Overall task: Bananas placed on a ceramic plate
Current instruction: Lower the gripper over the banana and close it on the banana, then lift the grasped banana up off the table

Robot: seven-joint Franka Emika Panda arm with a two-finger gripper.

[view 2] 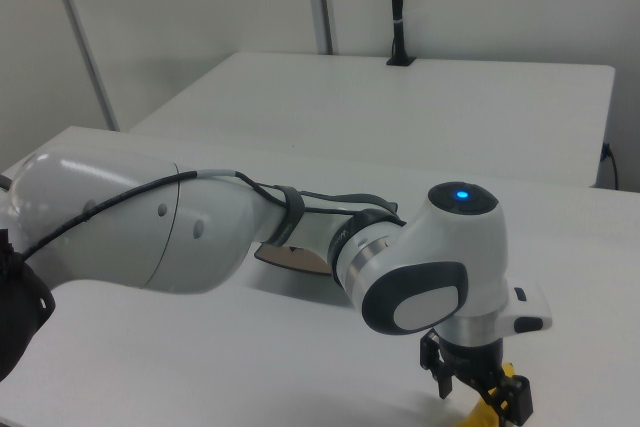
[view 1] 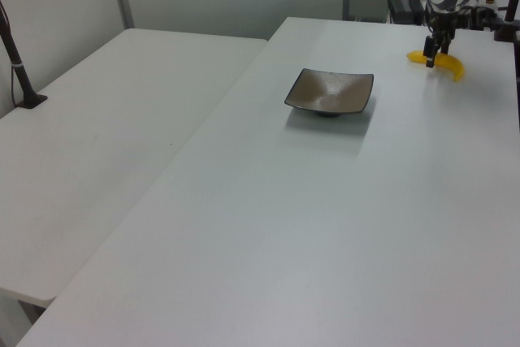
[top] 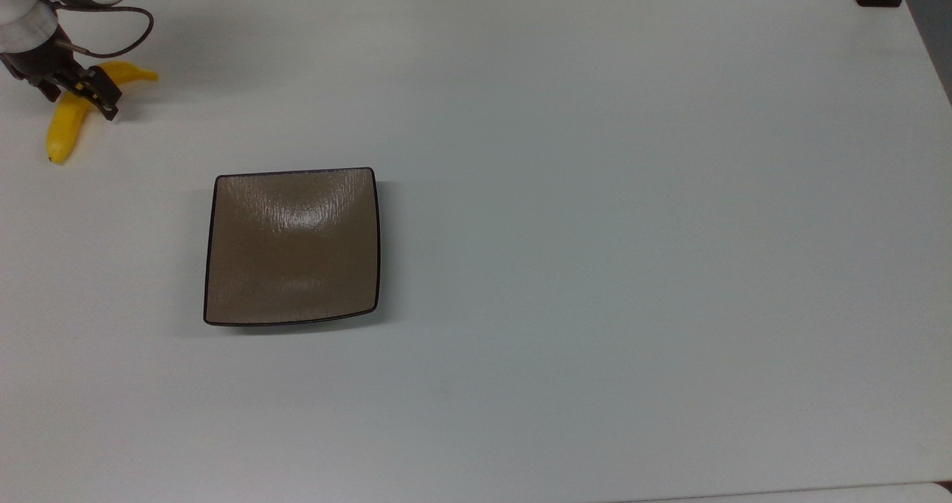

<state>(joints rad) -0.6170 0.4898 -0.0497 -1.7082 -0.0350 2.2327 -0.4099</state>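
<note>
A banana lies on the table (top: 595,190), well apart from the ceramic plate (top: 291,246), with the gripper (top: 83,95) open around it, ready to squeeze, lift and carry over.

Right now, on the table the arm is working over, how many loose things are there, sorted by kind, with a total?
Banana: 1, yellow, lying on the white table under the gripper.
Square brown plate: 1, nothing on it.
Total: 2
</note>
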